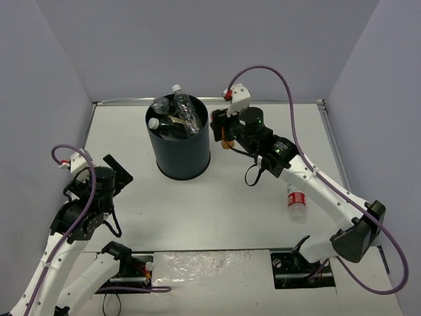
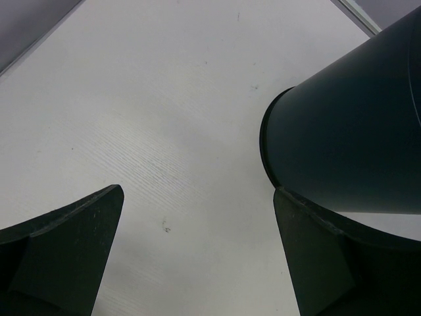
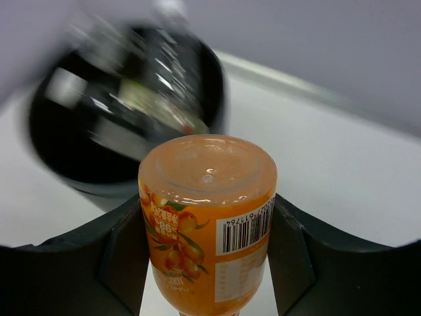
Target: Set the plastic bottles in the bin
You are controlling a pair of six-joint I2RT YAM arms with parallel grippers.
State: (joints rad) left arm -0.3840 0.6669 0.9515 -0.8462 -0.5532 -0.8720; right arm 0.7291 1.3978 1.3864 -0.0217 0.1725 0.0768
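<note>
White tabletop (image 1: pixel 217 220) and pale grey walls (image 1: pixel 197 46) fill my overhead view. On my side, the right gripper (image 3: pixel 206 217) is clamped on the orange bottle (image 3: pixel 205 172), with one black finger pressed against each flank and the barcode label facing the wrist camera. Overhead, that hand sits in the upper middle of the frame, just beside the right of the bin (image 1: pixel 179 155); whether it touches the rim I cannot tell. The bin shows only as a dark smear in the upper left of the right wrist view. A clear white-capped bottle (image 1: pixel 185 110) pokes above its rim, with other bottles (image 1: pixel 160 106) jumbled beside it, too tangled for me to count. The left gripper (image 2: pixel 197 257) has its fingers spread wide with nothing between them, high over bare table at the left of the overhead frame. A red-labelled bottle (image 1: pixel 297 199) lies on the table, right of centre, beside the right forearm.
</note>
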